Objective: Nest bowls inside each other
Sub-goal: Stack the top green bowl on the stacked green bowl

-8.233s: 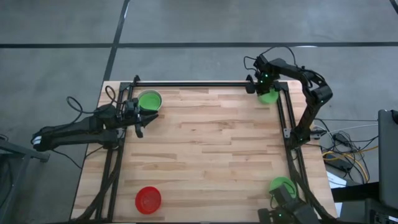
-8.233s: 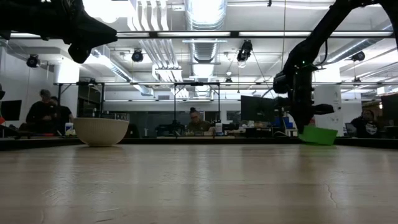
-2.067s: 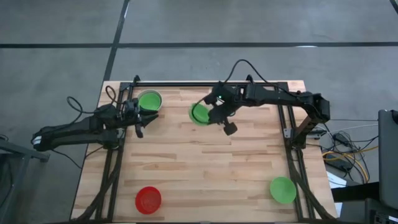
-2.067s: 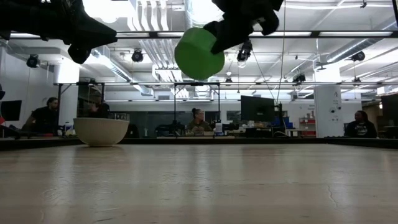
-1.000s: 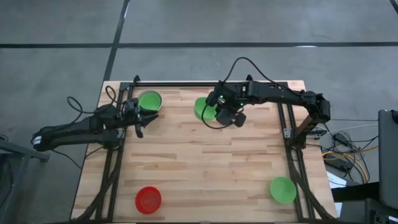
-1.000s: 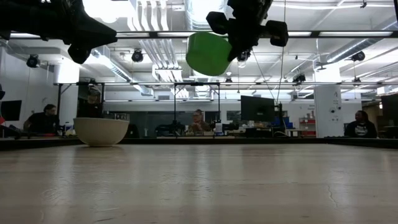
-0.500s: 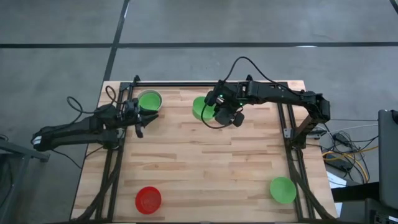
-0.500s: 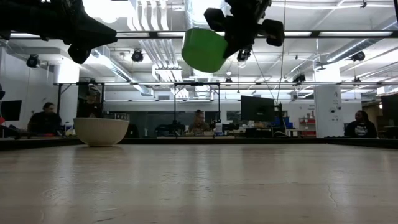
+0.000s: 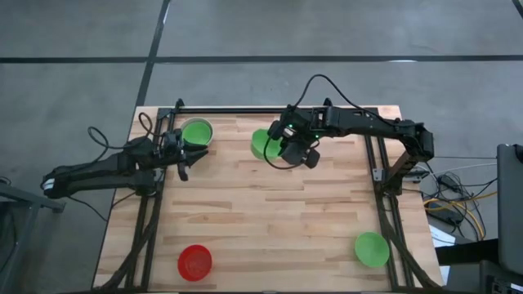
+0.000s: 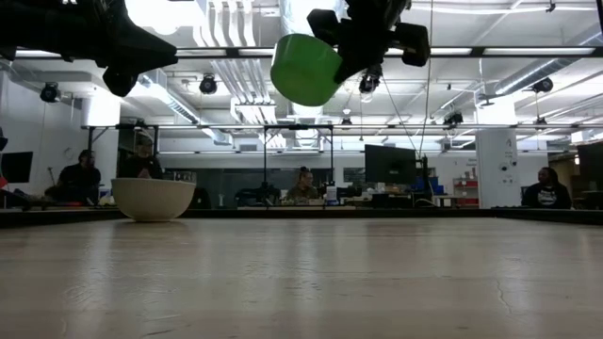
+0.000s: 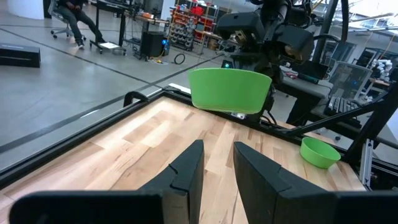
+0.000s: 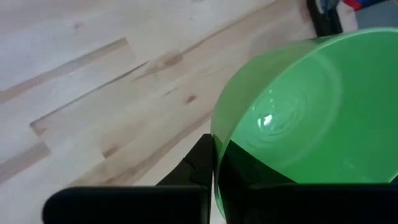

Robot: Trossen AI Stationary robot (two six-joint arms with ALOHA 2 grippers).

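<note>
Carried green bowl [image 9: 262, 144] held clear above the wooden table [image 9: 270, 204], over its far middle, pinched at the rim by the right gripper [image 9: 285, 143], fingers pressed together on the wall. Seen in the low view high up near the ceiling lights, tilted, with nothing beneath it but bare boards. Green-lined bowl [image 9: 196, 131] near the far left corner, whitish-grey outside [image 10: 153, 199] in the low view, resting on the table; just beside it the left gripper [image 9: 181, 153], fingers a little spread, holding nothing. Third green bowl [image 9: 372, 248] at the near right, well apart; red bowl [image 9: 194, 261] at the near left, well apart too. Black frame rails [image 9: 270, 109] along the table's far edge and sides. No object between the carried bowl and the green-lined one.

Against the picture half a second back: carried bowl shifted slightly toward the left bowl and tipped a little more; two seconds back it hung lower and rounder in the low view. Left arm unchanged; the other bowls unmoved.

Beyond the table, seated people [image 10: 303, 185] at desks and monitors. No readable writing or brand marks anywhere.
</note>
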